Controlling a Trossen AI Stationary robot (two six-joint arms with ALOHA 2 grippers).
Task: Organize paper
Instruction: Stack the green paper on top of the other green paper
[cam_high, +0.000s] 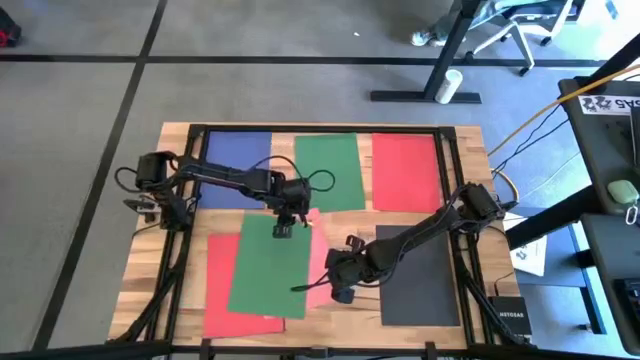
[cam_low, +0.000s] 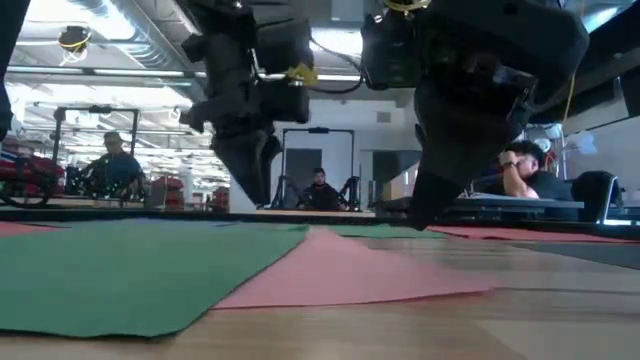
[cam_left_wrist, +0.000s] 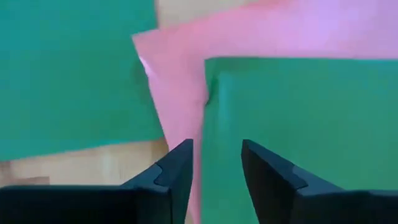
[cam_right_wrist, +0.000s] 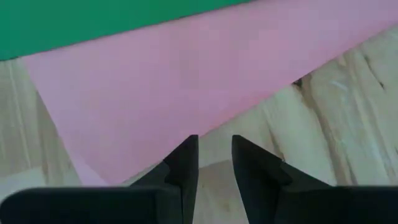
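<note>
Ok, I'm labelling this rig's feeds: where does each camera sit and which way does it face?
High: overhead, straight down on the table; both arms show.
Low: tabletop height, facing the room; both arms hang in from above.
Left wrist: on the left arm, over the green sheet; left end effector fingers apart.
Right wrist: on the right arm; right end effector.
Both wrist views share the salmon pink sheet.
</note>
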